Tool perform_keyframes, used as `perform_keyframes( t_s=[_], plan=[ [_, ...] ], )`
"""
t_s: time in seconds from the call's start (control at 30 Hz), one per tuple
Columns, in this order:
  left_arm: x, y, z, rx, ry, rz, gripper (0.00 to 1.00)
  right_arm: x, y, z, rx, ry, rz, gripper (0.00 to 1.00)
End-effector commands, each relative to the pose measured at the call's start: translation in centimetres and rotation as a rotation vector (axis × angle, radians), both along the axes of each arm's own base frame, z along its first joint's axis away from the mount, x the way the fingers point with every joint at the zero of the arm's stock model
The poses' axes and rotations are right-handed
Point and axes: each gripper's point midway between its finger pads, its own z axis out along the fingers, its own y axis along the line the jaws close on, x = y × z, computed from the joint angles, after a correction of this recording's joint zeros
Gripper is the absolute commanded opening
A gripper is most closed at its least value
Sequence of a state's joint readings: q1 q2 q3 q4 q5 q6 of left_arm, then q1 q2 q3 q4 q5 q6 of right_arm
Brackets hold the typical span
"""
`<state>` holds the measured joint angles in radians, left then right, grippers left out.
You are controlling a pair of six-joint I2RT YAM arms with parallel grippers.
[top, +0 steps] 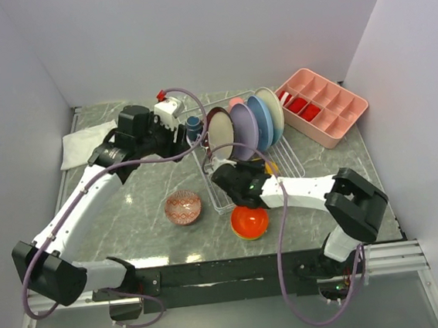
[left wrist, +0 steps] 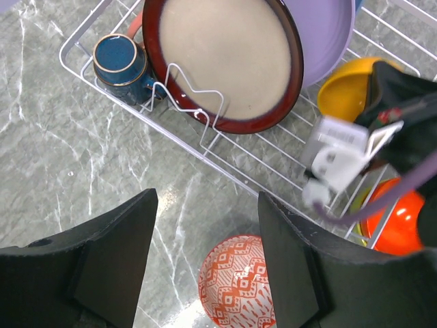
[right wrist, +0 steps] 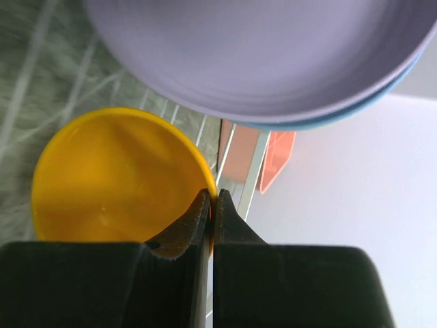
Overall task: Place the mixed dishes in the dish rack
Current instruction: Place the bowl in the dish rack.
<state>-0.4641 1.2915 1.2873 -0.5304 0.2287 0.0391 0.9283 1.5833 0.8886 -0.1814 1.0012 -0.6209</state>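
The orange-yellow bowl is at the dish rack's near end beside the lavender plate, its rim pinched by the right tool (jaws almost meeting), while the left tool gapes wide above the patterned bowl on the table.

The left arm and right arm are showing white link shells joined by chunky black joint housings. Lavender cables are looping along both. The left end effector and right end effector are wearing matte-black fingers.
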Motion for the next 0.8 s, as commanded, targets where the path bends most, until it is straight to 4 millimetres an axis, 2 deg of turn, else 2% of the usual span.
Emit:
perform_keyframes(
  t_s=[0.0, 0.13, 0.23, 0.43, 0.63, 0.77],
  plan=[
    [0.2, 0.1, 1.8, -0.039, -0.066, 0.018, 0.67, 0.0, 1.8, -0.7, -0.007, 0.036, 0.024, 0.0],
    [0.0, 0.3, 2.2, -0.043, -0.078, 0.02, 0.67, 0.1, 2.1, -1.3, -0.015, 0.064, 0.012, 0.0],
    [-0.1, 0.5, 2.4, -0.044, -0.088, 0.023, 0.67, 0.6, 2.0, -1.2, -0.055, 0.017, 0.013, 0.0],
    [-0.2, 0.9, 2.6, -0.066, -0.091, 0.032, 0.67, 0.2, 0.7, -2.4, -0.249, 0.075, 0.027, 0.0],
    [-0.8, 1.5, 2.6, -0.066, -0.106, 0.039, 0.68, 0.0, 3.9, -2.7, -0.231, 0.091, 0.096, 0.0],
    [-1.3, 1.8, 2.8, -0.075, -0.116, 0.037, 0.68, 0.7, 5.6, -2.8, -0.236, 0.081, 0.115, 0.0]
  ],
)
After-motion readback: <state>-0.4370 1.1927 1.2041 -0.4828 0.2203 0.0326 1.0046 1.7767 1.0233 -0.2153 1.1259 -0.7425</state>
